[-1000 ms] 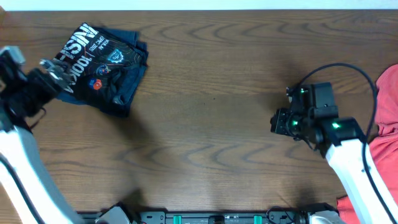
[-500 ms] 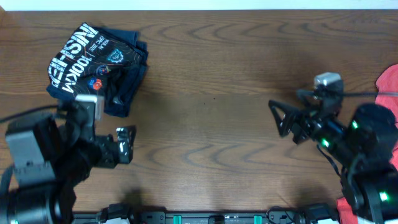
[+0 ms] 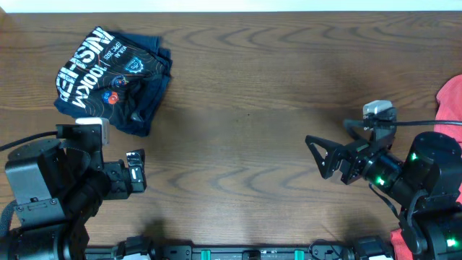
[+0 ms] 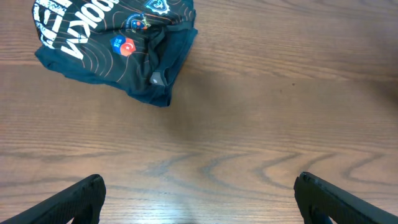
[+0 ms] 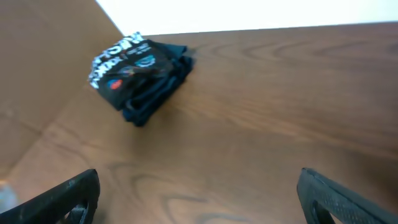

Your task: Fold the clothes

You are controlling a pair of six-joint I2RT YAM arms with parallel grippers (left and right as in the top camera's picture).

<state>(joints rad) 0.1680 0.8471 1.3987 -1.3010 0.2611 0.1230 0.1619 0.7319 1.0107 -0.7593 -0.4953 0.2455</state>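
Over the table's [image 3: 245, 108] near side, our grippers gape.
We see the left gripper [image 3: 137, 171] and right gripper [image 3: 318, 157] with jaws wide apart, holding nothing; the black shirt [image 3: 112, 79] lies bundled far left, a coral-red garment [image 3: 449, 97] at the right edge.

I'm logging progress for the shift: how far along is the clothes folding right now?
Done, by the look of it: the black shirt lies as a compact folded bundle near the far left corner of the table. In hand: nothing. The left gripper and right gripper are both open and empty over bare wood. Left: a coral-red garment at the right edge, only partly in view, looks unfolded.
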